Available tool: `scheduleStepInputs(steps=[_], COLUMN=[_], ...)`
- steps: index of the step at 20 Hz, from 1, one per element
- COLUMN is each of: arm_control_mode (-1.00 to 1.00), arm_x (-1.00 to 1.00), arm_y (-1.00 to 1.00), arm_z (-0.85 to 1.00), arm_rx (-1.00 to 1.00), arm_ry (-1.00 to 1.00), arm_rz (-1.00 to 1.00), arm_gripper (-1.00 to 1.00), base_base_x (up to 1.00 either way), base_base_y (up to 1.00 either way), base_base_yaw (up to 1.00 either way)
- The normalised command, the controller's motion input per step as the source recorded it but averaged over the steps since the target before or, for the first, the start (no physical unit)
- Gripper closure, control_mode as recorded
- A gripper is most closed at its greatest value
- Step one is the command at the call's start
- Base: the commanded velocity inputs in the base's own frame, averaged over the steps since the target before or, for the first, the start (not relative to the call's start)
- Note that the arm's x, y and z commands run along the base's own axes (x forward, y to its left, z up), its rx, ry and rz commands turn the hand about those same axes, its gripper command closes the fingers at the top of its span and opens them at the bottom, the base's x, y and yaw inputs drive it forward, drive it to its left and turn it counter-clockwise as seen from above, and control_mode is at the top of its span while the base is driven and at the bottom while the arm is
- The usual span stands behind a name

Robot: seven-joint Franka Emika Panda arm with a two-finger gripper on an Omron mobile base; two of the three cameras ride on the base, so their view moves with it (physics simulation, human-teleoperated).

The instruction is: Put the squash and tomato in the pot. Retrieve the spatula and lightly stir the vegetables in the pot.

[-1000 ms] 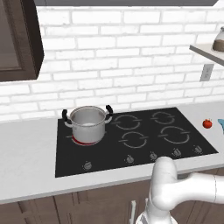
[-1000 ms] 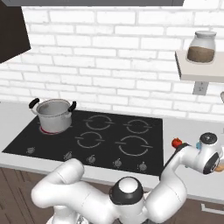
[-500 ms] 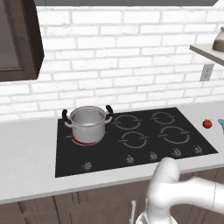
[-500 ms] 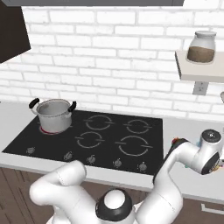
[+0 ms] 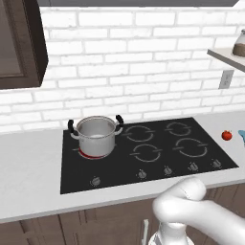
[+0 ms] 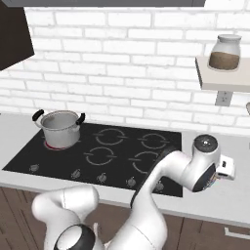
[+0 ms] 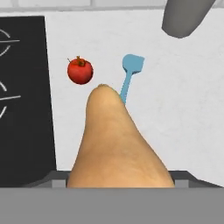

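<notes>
One smooth tan squash (image 7: 118,144), tapering to a rounded tip, sat between our gripper's (image 7: 120,186) spread jaws, apparently held; beyond lay the glossy red tomato (image 7: 80,71) and flat teal-blue spatula (image 7: 129,74).

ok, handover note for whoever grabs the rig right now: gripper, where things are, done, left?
Gripper: low at the right end of the counter, squash close up between the fingers; can't tell whether it's gripped.
Tomato and spatula lie on the counter right of the cooktop.
Pot sits on the rear-left burner; no vegetables seen in it.
Done: nothing in the pot yet.
Left: squash and tomato into pot, fetch spatula, stir lightly.
</notes>
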Motion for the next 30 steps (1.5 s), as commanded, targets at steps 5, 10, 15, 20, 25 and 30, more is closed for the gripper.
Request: scheduleStepInputs(steps=[5,10,15,20,25,30], arm_control_mode=[-1.00,-1.00,-1.00,-1.00,-1.00,-1.00], arm_x=[-0.37,-0.27,-0.01,0.00,0.03,0.18], arm_y=[1.00,1.00,1.00,1.00,1.00,1.00], arm_z=[0.97,0.55,0.29,0.15,0.11,0.00], arm_rx=[0.23,0.12,0.14,0.04,0.02,0.01], arm_ry=[0.18,0.02,0.07,0.04,0.10,0.10], arm_rz=[0.05,0.03,0.05,0.06,0.05,0.02], arm_gripper=[1.00,1.00,1.00,1.00,1.00,1.00], base_base_x=[0.00,0.00,0.00,0.00,0.00,0.00], base_base_y=[0.00,0.00,0.00,0.00,0.00,0.00], base_base_yaw=[0.00,0.00,0.00,0.00,0.00,0.00])
